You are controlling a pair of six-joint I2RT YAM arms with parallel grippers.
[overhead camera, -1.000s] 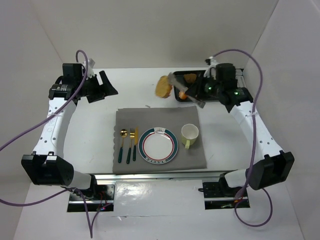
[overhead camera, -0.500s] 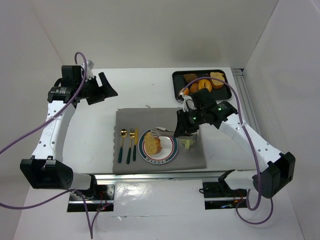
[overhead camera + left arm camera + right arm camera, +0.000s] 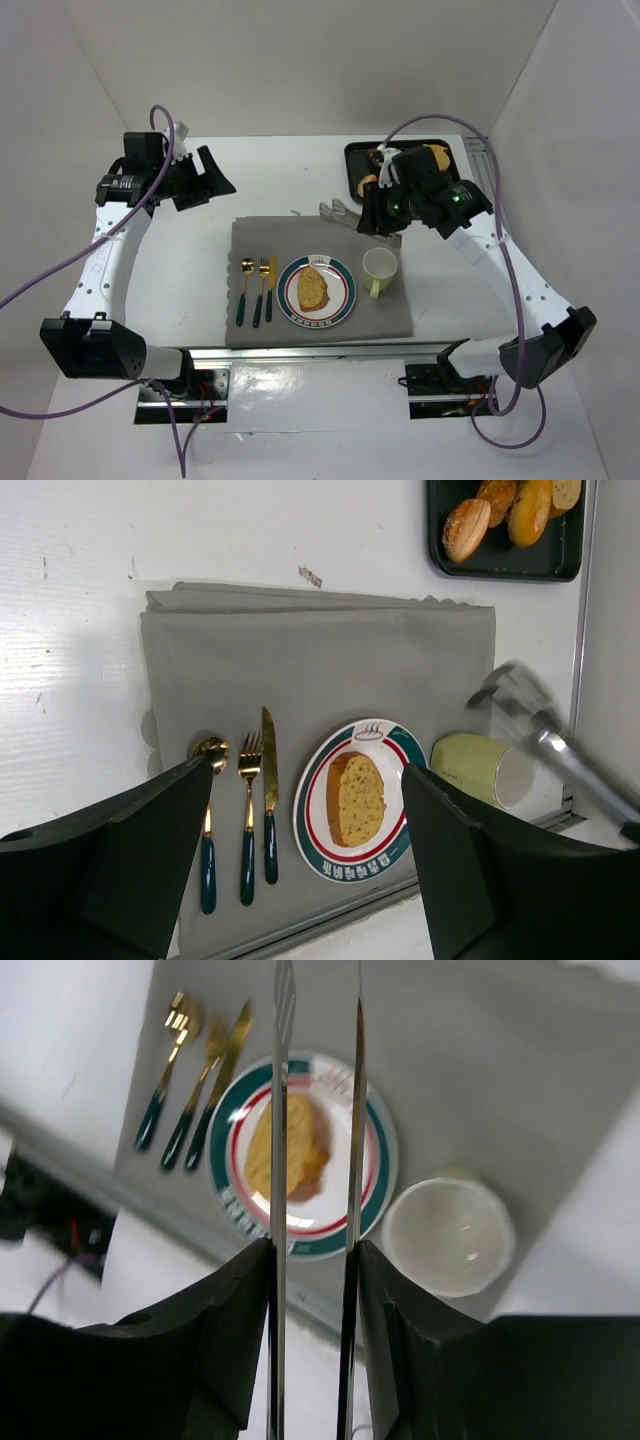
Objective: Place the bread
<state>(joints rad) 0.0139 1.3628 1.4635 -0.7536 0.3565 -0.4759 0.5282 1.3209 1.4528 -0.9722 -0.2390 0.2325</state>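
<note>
On the plate (image 3: 349, 283), the bread (image 3: 314, 290) lies flat, so placing looks done. The right gripper (image 3: 312, 1300) clamps tongs (image 3: 283, 1110), tips apart and empty, clear of it; the left gripper (image 3: 210, 178) hangs with jaws apart, well away.

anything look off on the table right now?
Nothing stands out. The bread lies flat inside the plate rim, the cutlery is lined up beside it, the cup stands upright, and the tongs are clear of it.

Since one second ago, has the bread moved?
Yes. From beside the black tray at the far side, the bread has come nearer and now lies on the plate.
</note>
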